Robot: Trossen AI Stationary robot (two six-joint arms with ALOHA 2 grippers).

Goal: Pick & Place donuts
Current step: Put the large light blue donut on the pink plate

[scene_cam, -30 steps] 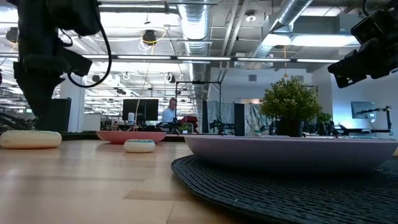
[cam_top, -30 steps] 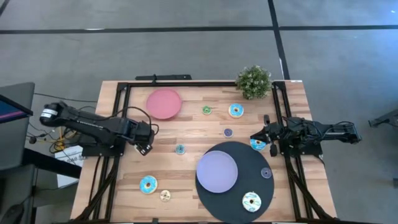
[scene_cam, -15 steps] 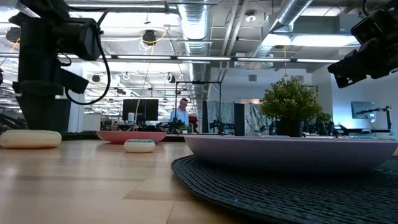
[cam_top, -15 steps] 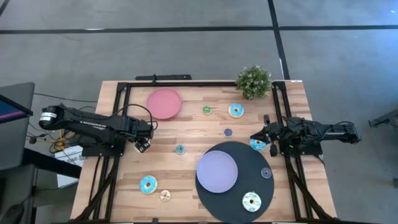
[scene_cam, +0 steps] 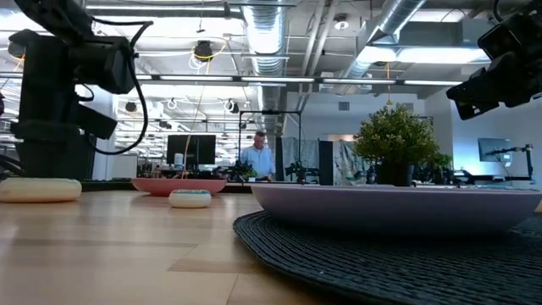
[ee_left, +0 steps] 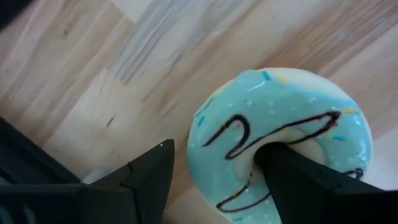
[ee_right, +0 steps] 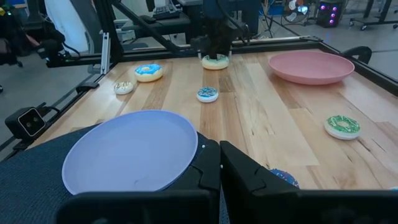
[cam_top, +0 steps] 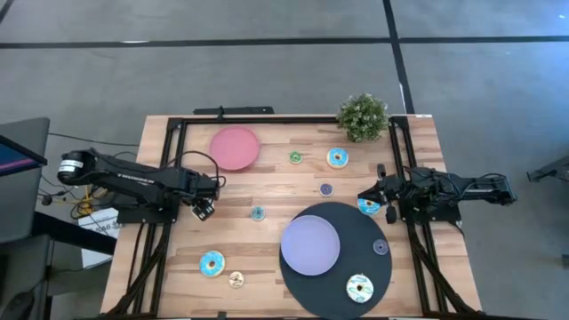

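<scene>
Only the left wrist view shows left jaws spread astride a blue-iced donut (ee_left: 283,143); right jaws closed, empty.

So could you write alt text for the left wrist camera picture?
A light blue iced donut with dark squiggles lies on the wooden table; one of the robot's two dark fingers is beside it, the other in its hole.

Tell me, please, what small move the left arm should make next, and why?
Probably close the jaws. The left gripper is open and straddles one side of the light blue iced donut on the table: one finger stands in the hole, the other outside the ring.
</scene>
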